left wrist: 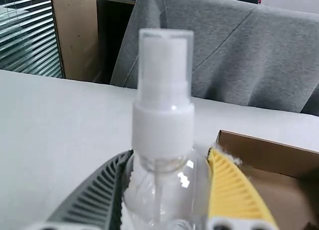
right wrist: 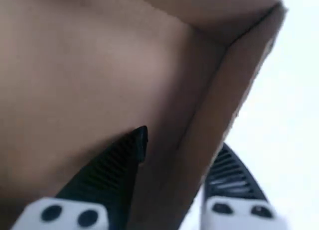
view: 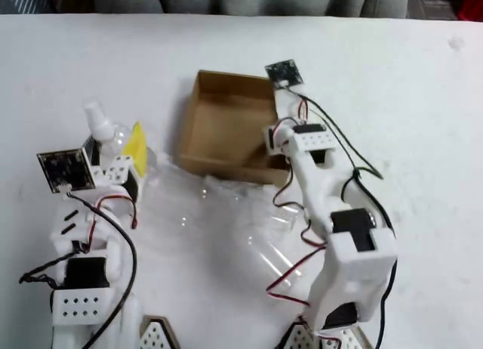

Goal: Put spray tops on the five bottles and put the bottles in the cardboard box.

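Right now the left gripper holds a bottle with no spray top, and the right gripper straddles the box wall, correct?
Not quite: the bottle in the left gripper has a spray top on, as the left wrist view shows. The right gripper does straddle the cardboard box wall.

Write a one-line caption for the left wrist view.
Left hand grips a clear bottle with a white spray top fitted, cardboard box beside.

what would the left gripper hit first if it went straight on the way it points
Nothing close, it seems: the left gripper, shut on the clear plastic bottle with the white spray top, points over bare white table; the brown cardboard box lies aside.
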